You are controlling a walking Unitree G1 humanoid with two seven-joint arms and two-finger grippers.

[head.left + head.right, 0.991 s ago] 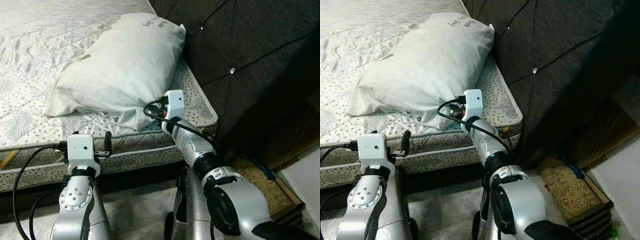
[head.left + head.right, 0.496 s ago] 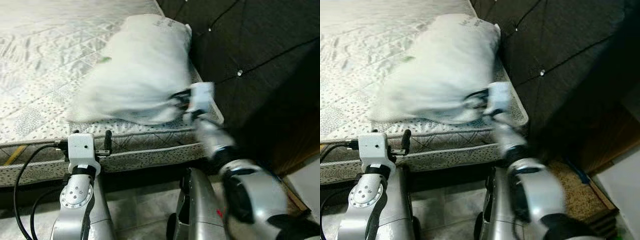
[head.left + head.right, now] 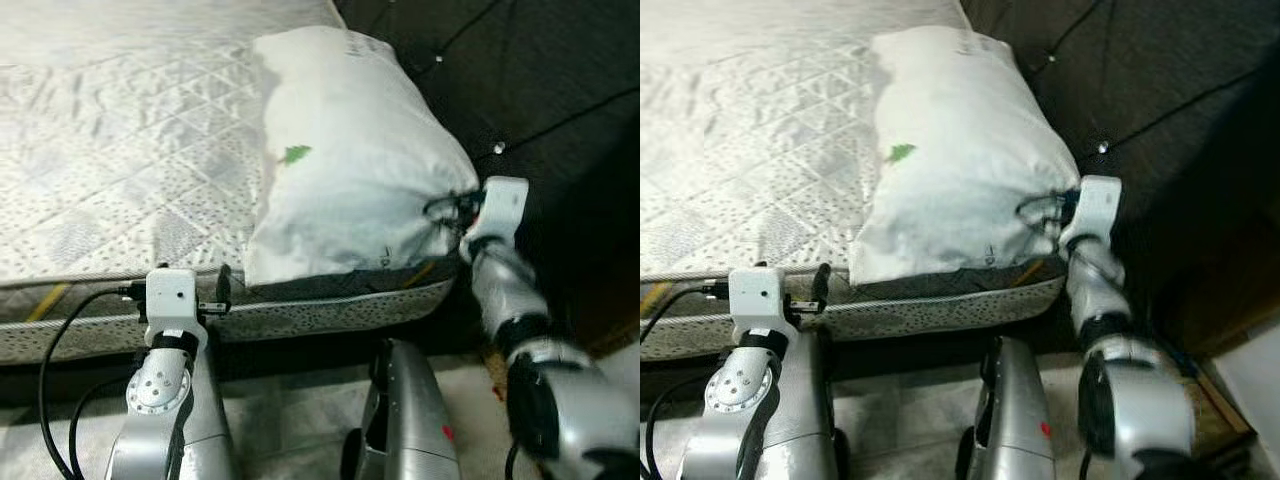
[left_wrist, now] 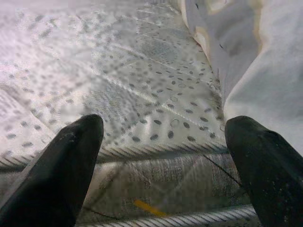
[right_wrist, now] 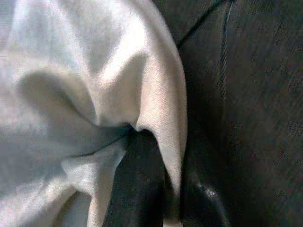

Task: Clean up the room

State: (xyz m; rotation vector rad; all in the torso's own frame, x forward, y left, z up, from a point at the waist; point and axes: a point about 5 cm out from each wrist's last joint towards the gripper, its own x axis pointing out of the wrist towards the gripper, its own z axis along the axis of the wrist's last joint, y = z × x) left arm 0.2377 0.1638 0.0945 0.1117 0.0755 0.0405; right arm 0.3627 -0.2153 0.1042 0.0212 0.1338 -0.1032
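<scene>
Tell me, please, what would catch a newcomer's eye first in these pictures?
The big white pillow stands out first, lying at the head end of the patterned mattress, against the dark tufted headboard. Next is the right gripper, its black fingers pinching the pillow's near corner by the headboard. The left gripper hangs open at the mattress's front edge, holding nothing.

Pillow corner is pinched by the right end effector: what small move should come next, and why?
Probably a short pull of the pillow further toward the headboard. The right end effector is shut on the pillow's near corner, and the pillow's front edge overhangs the mattress edge. The left end effector is open at the mattress edge, off the pillow.
</scene>
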